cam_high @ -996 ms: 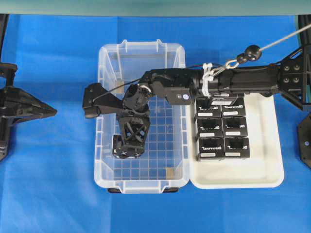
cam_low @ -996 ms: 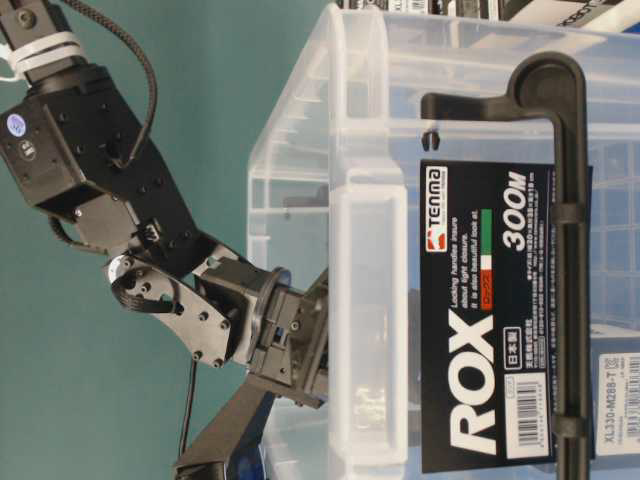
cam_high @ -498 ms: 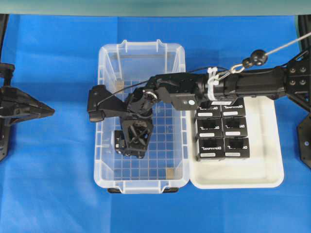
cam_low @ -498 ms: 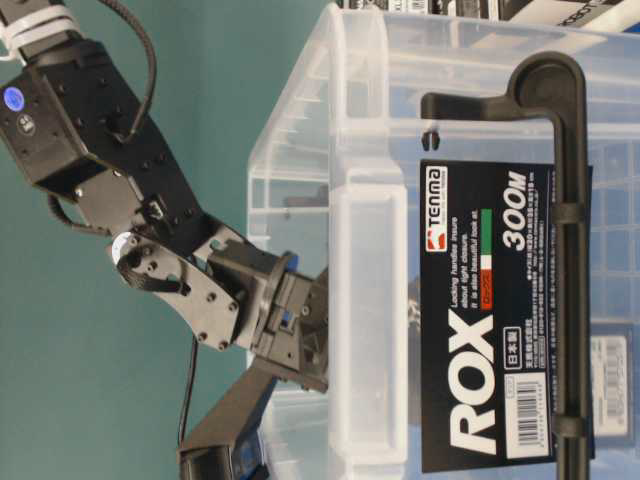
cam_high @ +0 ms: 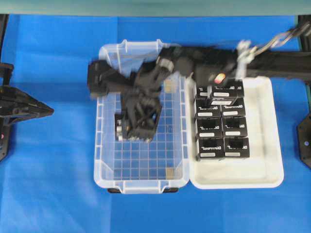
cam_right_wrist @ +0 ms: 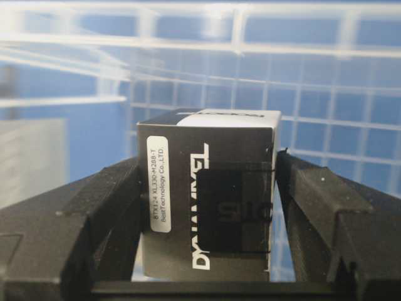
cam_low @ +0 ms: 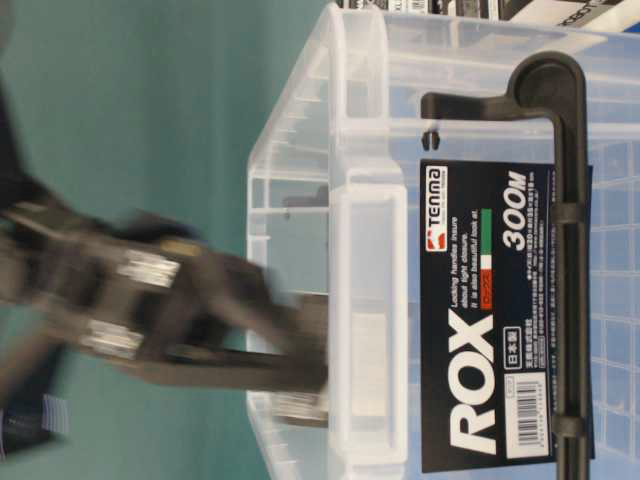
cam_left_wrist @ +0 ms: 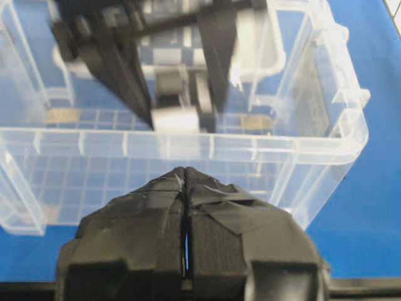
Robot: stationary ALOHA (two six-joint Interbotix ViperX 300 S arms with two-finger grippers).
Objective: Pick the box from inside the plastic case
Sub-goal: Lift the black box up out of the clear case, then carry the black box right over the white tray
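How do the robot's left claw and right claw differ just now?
The right claw is shut on the box inside the plastic case; the left claw is shut on nothing. The right claw reaches into the case; the left stays outside it, beside its wall. Both are black.

One clear plastic case [cam_high: 103,145] and one white tray [cam_high: 272,150] stand on the counter [cam_high: 48,194]. One black box [cam_right_wrist: 210,207] is in the case. The tray holds six boxes [cam_high: 223,137] in three plain pairs, plus at least one more above, blurred under the arm. Two tan pads [cam_high: 170,172] show on the case floor. There are two tools: the right tool [cam_right_wrist: 210,182] and the left tool [cam_left_wrist: 186,182].
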